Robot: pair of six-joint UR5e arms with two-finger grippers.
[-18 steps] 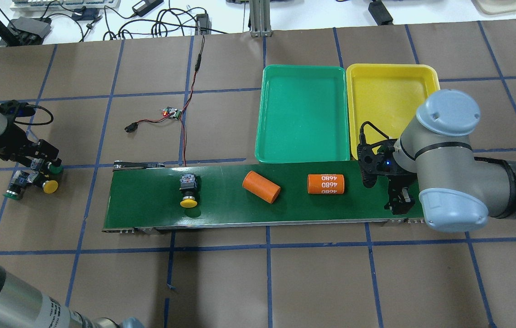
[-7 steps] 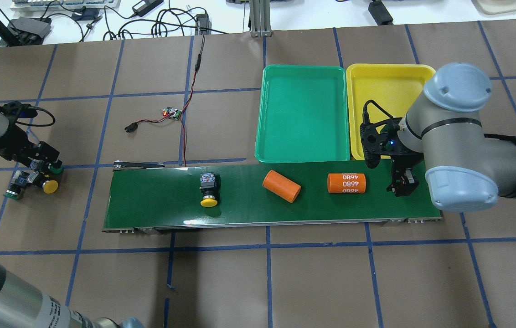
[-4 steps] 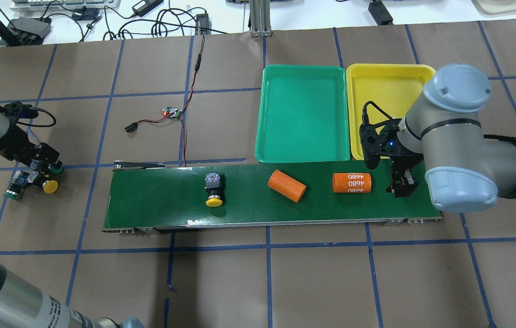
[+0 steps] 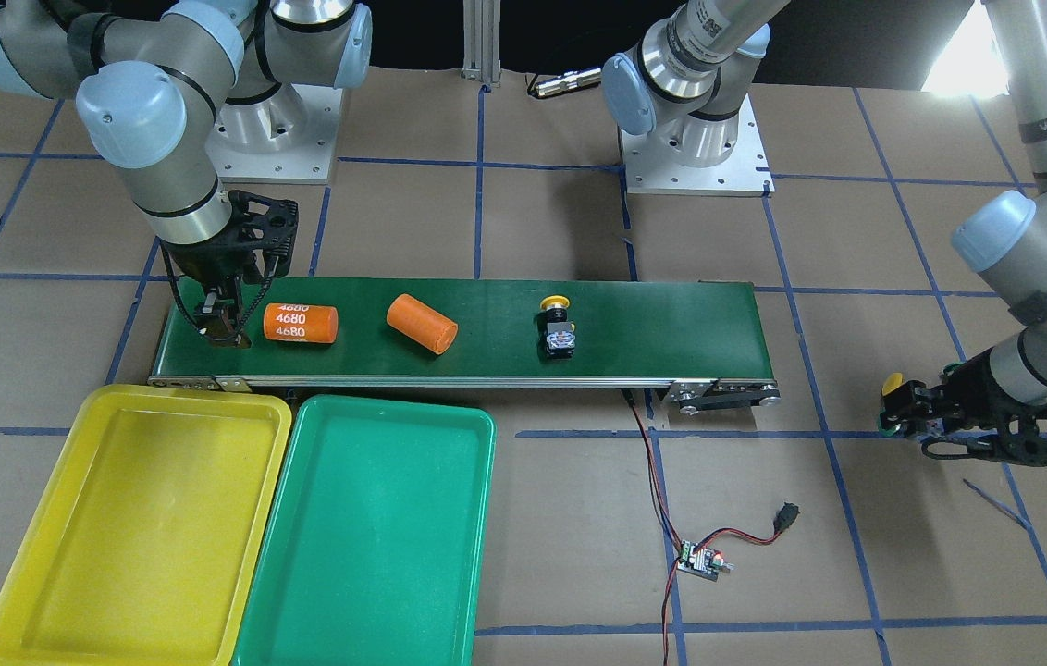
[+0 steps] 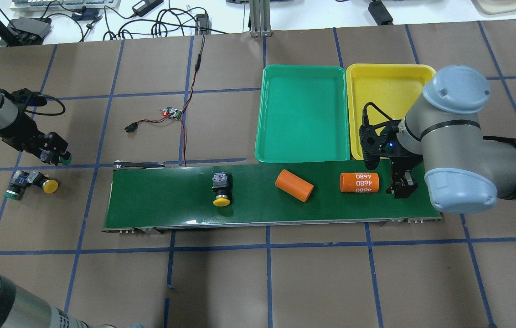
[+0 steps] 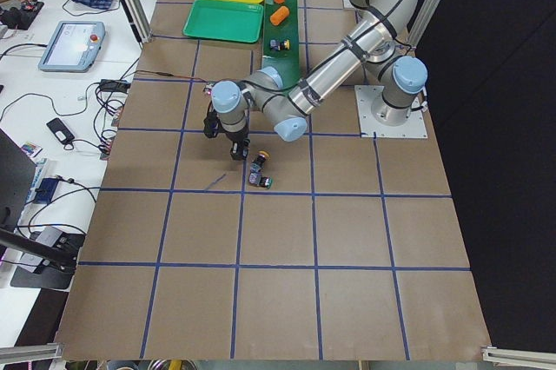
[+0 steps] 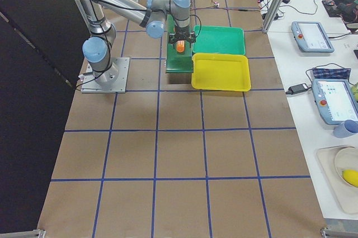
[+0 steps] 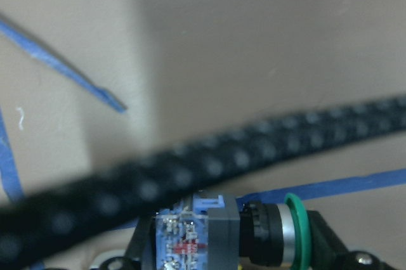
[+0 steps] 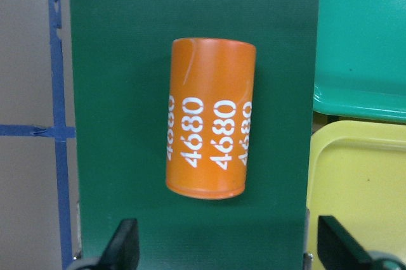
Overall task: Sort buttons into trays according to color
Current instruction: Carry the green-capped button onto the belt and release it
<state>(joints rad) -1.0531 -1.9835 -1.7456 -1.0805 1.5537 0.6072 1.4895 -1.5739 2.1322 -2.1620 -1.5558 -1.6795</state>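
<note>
My left gripper (image 5: 56,155) is shut on a green-capped button (image 8: 209,244) and holds it above the paper, left of the conveyor. A yellow-capped button (image 5: 47,185) and a second green-capped button (image 5: 14,190) lie on the paper beside it. Another yellow-capped button (image 5: 221,191) lies on the belt near its middle. My right gripper (image 5: 403,187) is open and empty over the belt's right end, just right of the orange 4680 cylinder (image 9: 209,121). The green tray (image 5: 303,73) and the yellow tray (image 5: 390,73) sit side by side behind the belt, with nothing in them.
The dark-green conveyor (image 5: 157,205) runs across the middle of the table. A plain orange cylinder (image 5: 294,185) lies on it between the button and the 4680 cylinder. A small circuit board (image 5: 172,112) with red-black wires lies behind the belt's left end.
The yellow button and both orange cylinders have ridden right along the belt. My left gripper has lifted a green button away from the other two. My right gripper moved back, then held still.
</note>
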